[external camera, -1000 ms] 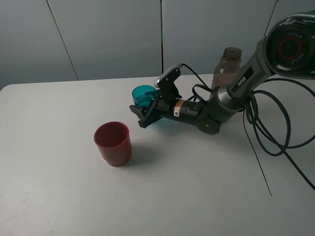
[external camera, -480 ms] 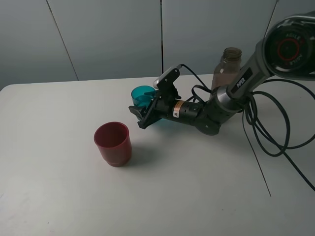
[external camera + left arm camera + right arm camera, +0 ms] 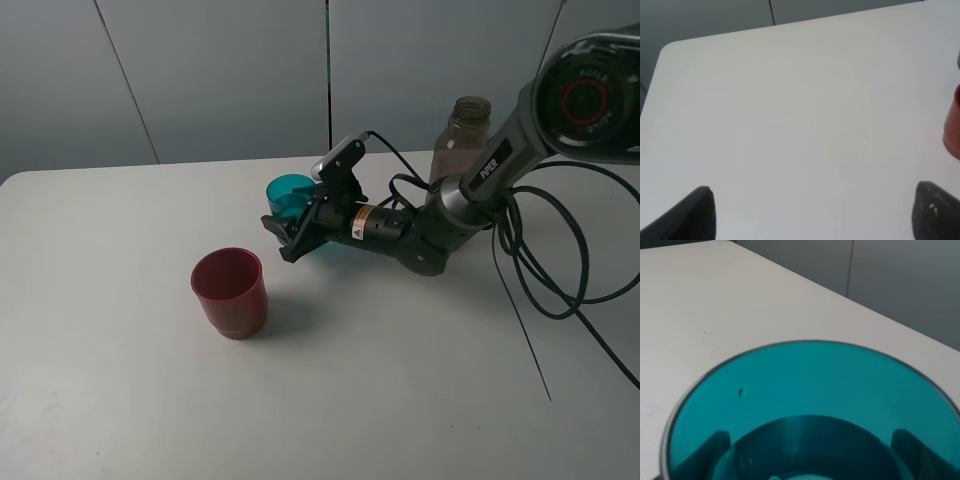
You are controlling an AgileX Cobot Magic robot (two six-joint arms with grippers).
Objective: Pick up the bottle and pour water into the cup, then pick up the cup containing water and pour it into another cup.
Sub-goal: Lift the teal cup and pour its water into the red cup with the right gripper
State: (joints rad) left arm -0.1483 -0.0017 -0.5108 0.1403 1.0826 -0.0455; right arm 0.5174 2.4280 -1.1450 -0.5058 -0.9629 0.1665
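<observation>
The teal cup (image 3: 289, 190) stands tilted slightly between the fingers of my right gripper (image 3: 285, 238), which is shut on it just above the table. In the right wrist view the cup (image 3: 805, 390) fills the lower half of the frame, and the dark fingers (image 3: 715, 446) show through its wall on both sides. The red cup (image 3: 230, 290) stands upright on the table, to the front left of the gripper and apart from it; its edge shows in the left wrist view (image 3: 953, 125). The grey-brown bottle (image 3: 461, 140) stands uncapped behind my right arm. My left gripper (image 3: 817, 212) is open and empty over bare table.
The white table (image 3: 120, 400) has rounded corners and a grey wall behind it. Black cables (image 3: 545, 270) loop from the right arm over the table's right side. The left arm does not show in the exterior view.
My right gripper, with the teal cup in it, has not moved. The red cup and the bottle have not moved.
</observation>
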